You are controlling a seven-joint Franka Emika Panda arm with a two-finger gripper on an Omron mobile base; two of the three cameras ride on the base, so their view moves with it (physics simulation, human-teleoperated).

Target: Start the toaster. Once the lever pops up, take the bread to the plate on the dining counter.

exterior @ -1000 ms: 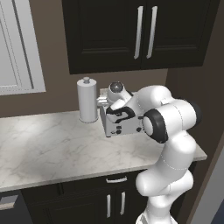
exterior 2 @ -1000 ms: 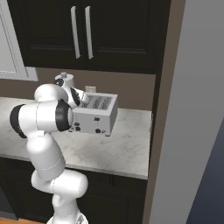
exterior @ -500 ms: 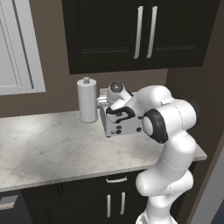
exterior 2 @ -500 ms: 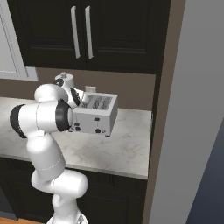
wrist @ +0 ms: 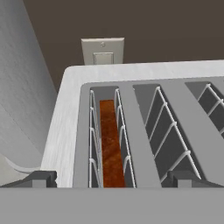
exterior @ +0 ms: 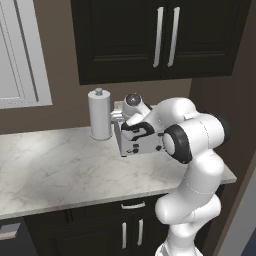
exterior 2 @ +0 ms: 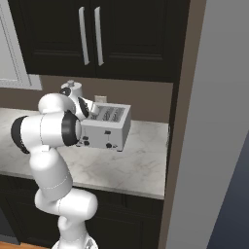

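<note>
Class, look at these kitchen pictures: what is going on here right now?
A white robot arm holds its open gripper just above the toaster on the marble counter, beside a paper-towel roll. An orange-brown slice of bread sits down in the leftmost slot in the hand view. Nothing is gripped yet.

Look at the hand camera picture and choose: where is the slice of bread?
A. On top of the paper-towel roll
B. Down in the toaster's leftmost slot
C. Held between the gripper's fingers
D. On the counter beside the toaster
B: the orange-brown bread sits down between the wire guides of the toaster's leftmost slot.
</note>
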